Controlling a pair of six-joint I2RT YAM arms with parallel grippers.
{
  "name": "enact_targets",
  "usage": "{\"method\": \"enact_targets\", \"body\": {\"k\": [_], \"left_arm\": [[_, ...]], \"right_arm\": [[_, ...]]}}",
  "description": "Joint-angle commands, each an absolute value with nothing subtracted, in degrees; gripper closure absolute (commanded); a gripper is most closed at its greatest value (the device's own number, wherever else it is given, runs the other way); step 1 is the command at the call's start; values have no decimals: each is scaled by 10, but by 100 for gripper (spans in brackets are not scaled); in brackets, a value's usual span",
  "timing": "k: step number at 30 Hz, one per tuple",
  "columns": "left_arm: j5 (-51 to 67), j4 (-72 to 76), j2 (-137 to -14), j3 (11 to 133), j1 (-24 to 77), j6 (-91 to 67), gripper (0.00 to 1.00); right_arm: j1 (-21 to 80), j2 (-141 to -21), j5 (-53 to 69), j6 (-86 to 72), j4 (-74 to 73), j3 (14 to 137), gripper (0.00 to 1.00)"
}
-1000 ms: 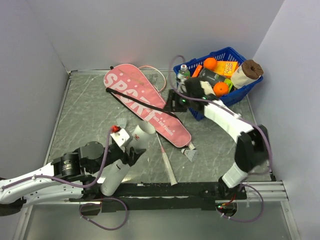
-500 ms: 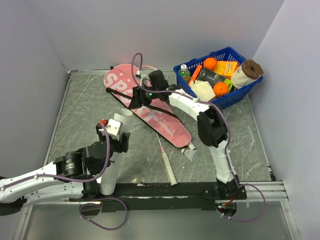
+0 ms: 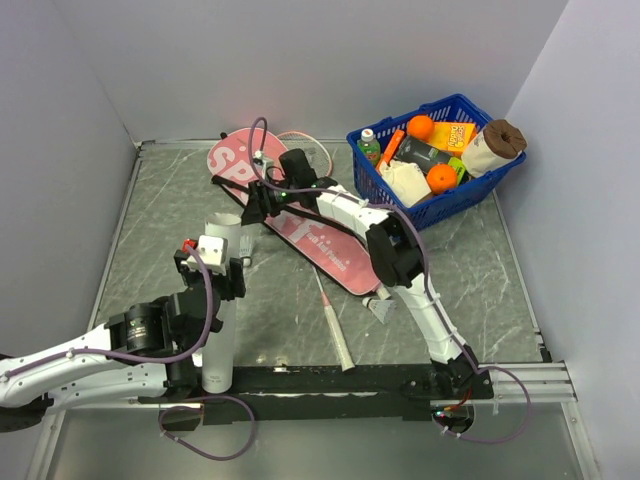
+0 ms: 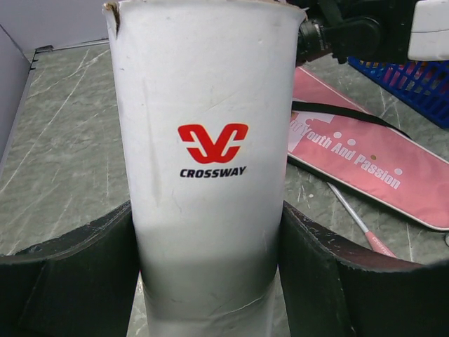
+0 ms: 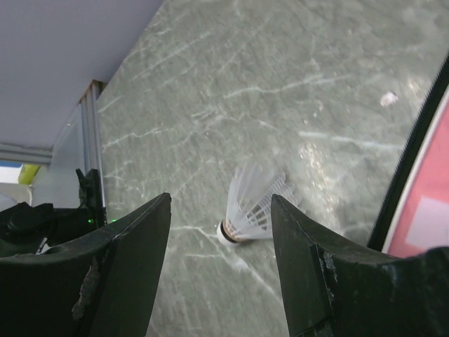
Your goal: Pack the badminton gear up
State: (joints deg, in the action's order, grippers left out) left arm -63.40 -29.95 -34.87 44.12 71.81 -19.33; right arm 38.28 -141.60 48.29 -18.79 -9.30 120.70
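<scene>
My left gripper (image 3: 212, 272) is shut on the long white tube (image 3: 220, 300) and holds it nearly upright at the front left. In the left wrist view the tube (image 4: 210, 105), marked CROSSWAY, fills the space between the jaws (image 4: 210, 239). My right gripper (image 3: 250, 208) is open and empty above the white shuttlecock (image 5: 249, 210), which lies on its side on the table between the jaws (image 5: 221, 207). The pink SPORT bag (image 3: 305, 220) with its black strap lies flat in the middle. One racket's shaft and white handle (image 3: 335, 325) stick out below it. A pink racket rim (image 3: 312, 148) shows behind it.
The blue basket (image 3: 452, 205) of groceries stands at the back right. Grey walls close in the table on three sides. A metal rail (image 3: 400, 378) runs along the near edge. The right arm stretches across the bag.
My right arm has swung left from the basket, across the bag, to above the shuttlecock. My left arm has tipped the tube from slanting to nearly upright and shifted it left.
</scene>
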Motion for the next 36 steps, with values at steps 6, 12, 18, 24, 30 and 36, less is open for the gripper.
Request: {"method": "enact_targets", "body": {"k": [6,12,18,24,30,36], "left_arm": [[-646,-290,-347,464,715,-205,89],[-642,-291,-340,465,716,-205,90],[-638,-290,-332,466,716,-206,89],[-639,-294,-333,467,715,-207,88],[-635,-290,-329,466,715,-204,86],[-634,-292,-330,467,715,-206,87]], "right_arm": [[398,-1476,548,-203,-51,1297,33],[404,-1487,565,-208,-43,1276,32],[410,-1490,568,-202,-45,1260,33],[413,-1476,556,-178,-73,1240,33],[412,-1468,555,-145,-107,1232,34],[411,-1455,556,-134,-113,1209,40]]}}
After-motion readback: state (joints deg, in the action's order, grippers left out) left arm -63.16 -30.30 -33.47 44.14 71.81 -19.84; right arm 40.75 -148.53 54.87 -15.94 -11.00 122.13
